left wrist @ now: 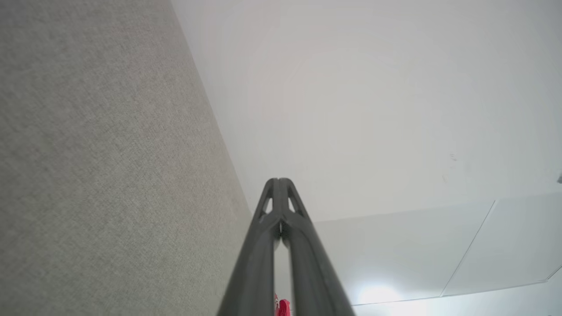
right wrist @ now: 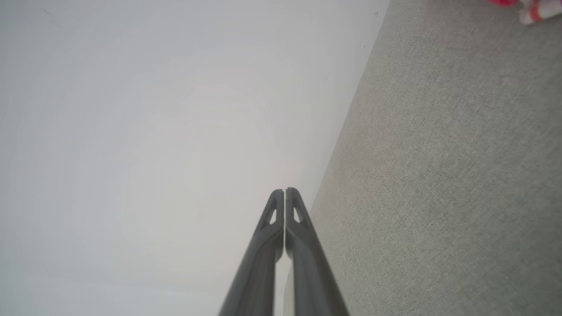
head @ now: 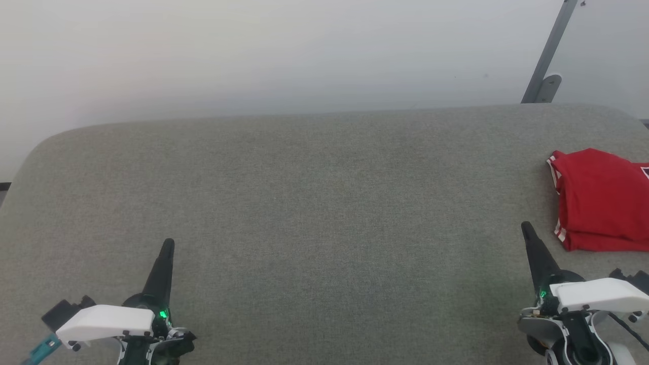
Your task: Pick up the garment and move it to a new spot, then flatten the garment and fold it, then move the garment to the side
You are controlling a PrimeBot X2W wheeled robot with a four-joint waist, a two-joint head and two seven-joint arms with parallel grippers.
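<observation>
Two tools, both empty — your left tool sits low at the left with its fingers pressed together, and your right tool sits low at the right, fingers likewise closed on nothing. The jersey lies folded on the grey table at its right side, red with striped trim along its left edge — near the right tool's tip, not touching it. Behind the table you have a pale wall.
</observation>
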